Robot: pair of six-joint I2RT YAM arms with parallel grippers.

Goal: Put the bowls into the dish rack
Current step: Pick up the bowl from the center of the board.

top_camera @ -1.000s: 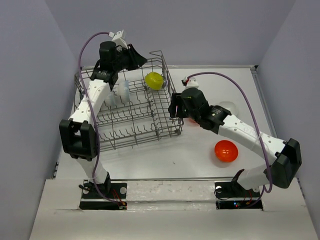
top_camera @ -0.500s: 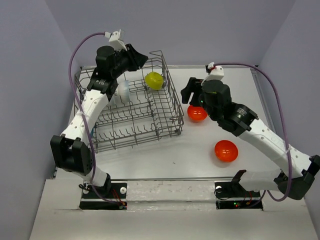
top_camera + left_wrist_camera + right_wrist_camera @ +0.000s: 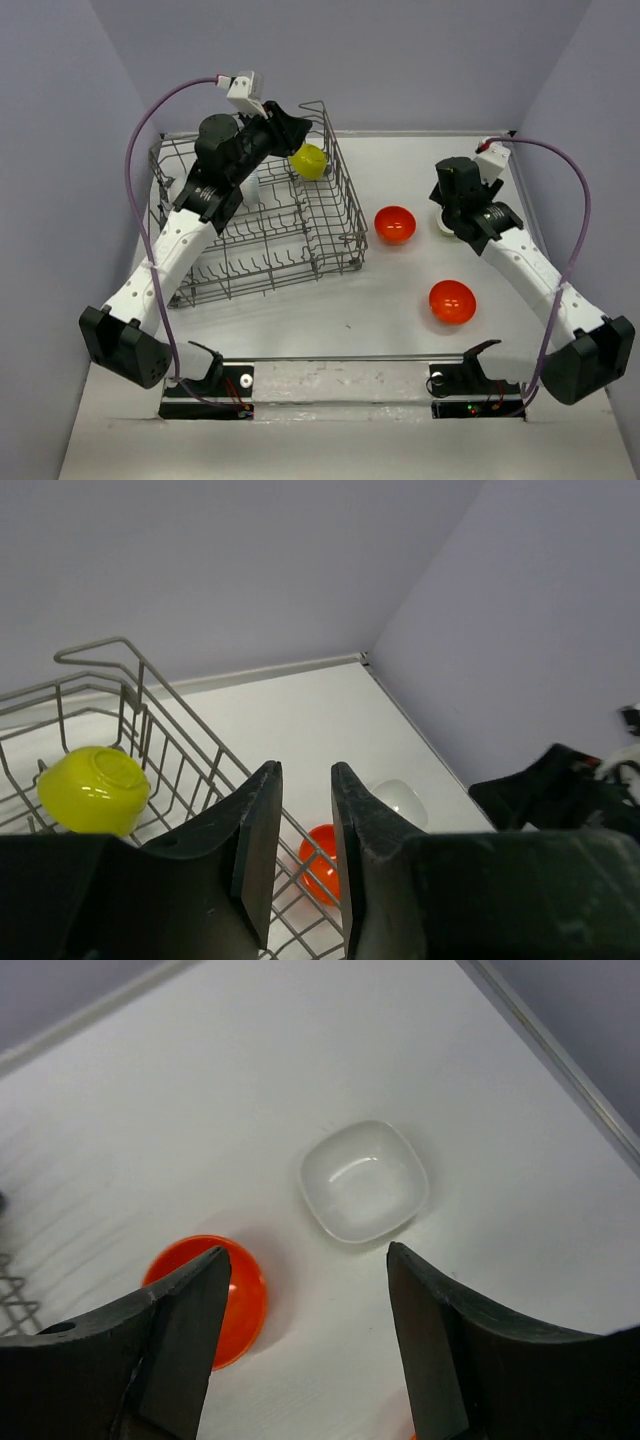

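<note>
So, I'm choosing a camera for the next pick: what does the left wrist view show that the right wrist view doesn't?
Only the left wrist: the yellow-green bowl in the dish rack, and the right arm at the picture's right edge. Only the right wrist: the white bowl seen from above, hollow up, beyond the open right hand. Both: the white bowl and one orange bowl on the table.

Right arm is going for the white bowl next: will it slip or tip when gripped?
Likely slippery: the white bowl shows a glossy sheen, so a grip may skid on its wall. It seems to sit mouth up on the table, so a nudge should slide it rather than roll it. It looks rigid.
</note>
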